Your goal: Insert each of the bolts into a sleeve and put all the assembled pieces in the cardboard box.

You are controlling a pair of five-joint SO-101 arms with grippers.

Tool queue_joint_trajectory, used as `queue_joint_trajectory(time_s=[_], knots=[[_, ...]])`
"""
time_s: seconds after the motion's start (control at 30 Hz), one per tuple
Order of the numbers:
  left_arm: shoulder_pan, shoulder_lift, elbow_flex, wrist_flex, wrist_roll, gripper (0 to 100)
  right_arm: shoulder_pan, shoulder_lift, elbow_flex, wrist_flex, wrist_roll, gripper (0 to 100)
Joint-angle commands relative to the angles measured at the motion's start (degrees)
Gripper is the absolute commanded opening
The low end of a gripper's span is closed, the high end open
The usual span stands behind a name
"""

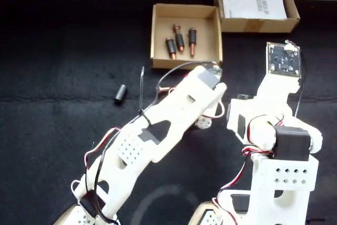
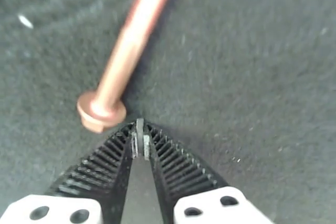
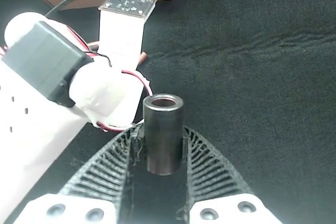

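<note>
Three assembled pieces (image 1: 179, 39) lie in the cardboard box (image 1: 184, 63). By my judgement at least one pair is left to do. My right claw (image 3: 163, 132) grips a dark sleeve (image 3: 163, 124) upright, bore up, well back from the box. My left claw (image 2: 139, 129) is pinched closed on nothing. The copper bolt (image 2: 126, 51) lies on the worktop (image 2: 252, 77), its head just beside the tips. A spare sleeve (image 1: 121, 93) lies off to the side.

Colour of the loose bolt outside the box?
Copper; the bolt shows best in the left wrist view.
</note>
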Motion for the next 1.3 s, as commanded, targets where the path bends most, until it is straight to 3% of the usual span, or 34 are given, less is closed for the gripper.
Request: queue_joint_trajectory(time_s=[0.0,0.4,0.87,1.07,1.27], knots=[[-2.2,-0.4,-2.0,-2.5,0.4,1,0.5,-2.0,-0.1,-0.9,0.1,0.6],[-8.6,-0.6,-2.0,-6.2,0.6,1,0.3,-1.5,0.0,-1.1,0.4,0.6],[-17.8,-0.5,-9.1,-6.4,6.6,1,0.1,-1.5,6.2,-7.6,0.5,0.6],[-17.2,-0.5,-10.4,-5.9,6.8,1,-0.1,-1.5,6.4,-8.3,0.5,0.6],[-12.0,-0.9,-13.1,-1.5,6.9,1,-1.7,-1.5,6.5,-8.3,0.5,0.6]])
